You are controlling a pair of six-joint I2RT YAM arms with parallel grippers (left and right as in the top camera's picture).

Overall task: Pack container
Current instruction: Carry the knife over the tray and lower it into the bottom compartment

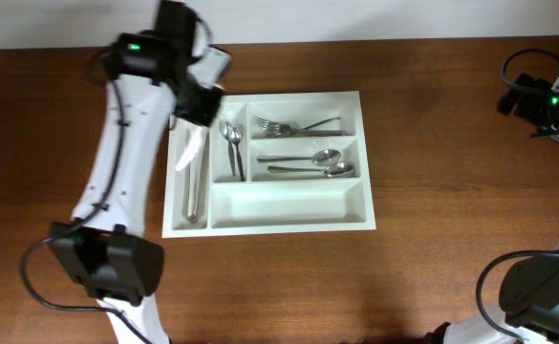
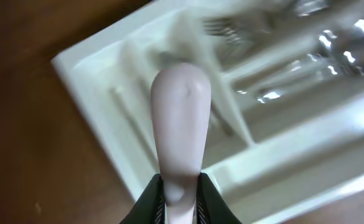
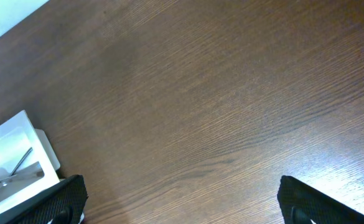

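A white cutlery tray (image 1: 289,208) lies on the brown table, with forks (image 1: 293,125) in its top compartment, spoons (image 1: 322,162) below them, small spoons (image 1: 231,143) in a narrow slot and a metal piece (image 1: 195,186) in the long left slot. My left gripper (image 2: 182,196) is shut on a white utensil handle (image 2: 180,127) and holds it over the tray's left slot (image 1: 192,148). My right gripper (image 3: 182,202) is open and empty over bare table at the far right.
The tray's long front compartment (image 1: 289,199) holds nothing. The tray's corner shows in the right wrist view (image 3: 14,155). Brown table surrounds the tray on all sides.
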